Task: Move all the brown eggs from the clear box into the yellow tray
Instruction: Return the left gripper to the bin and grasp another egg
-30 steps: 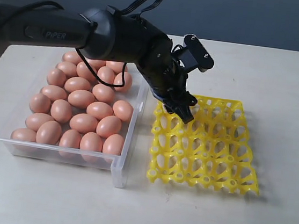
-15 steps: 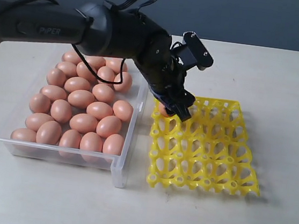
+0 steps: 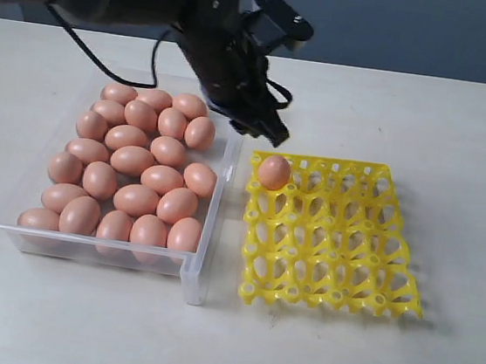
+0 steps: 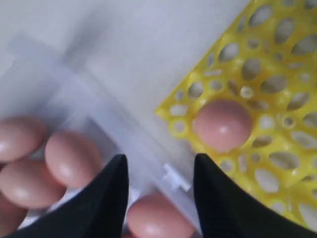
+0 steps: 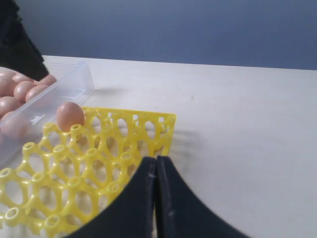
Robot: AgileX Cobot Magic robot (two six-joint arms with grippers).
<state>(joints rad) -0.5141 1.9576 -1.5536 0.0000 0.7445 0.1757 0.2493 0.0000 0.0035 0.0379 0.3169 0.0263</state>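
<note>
Lifted away from the yellow tray (image 3: pixel 334 245) since the earlier frame, the left gripper (image 3: pixel 268 134) now hangs in the upper middle of the exterior view, above the upper right corner of the clear box (image 3: pixel 203 274). Its jaws stand apart with nothing between them. The egg it carried is left behind: the placed egg (image 3: pixel 273 171) sits upright in the tray's upper left corner cup, the only cup filled. The left wrist view shows that same egg (image 4: pixel 223 124) seated in the yellow grid, apart from both fingertips (image 4: pixel 120 166).

The remaining brown eggs (image 3: pixel 138 179) fill the box, lying to the lower left of the gripper in the exterior view. Nearest is the corner egg (image 3: pixel 199 132), just beside the box's right wall, with its long axis running roughly up and down the frame. Judging from this, the next pick calls for a short move leftward and down, with the jaws set across that egg's narrow width.

The left arm is clearly the nearer one. The right gripper (image 5: pixel 156 198) has its fingers pressed together on nothing, and looks across the tray from the side away from the box.
</note>
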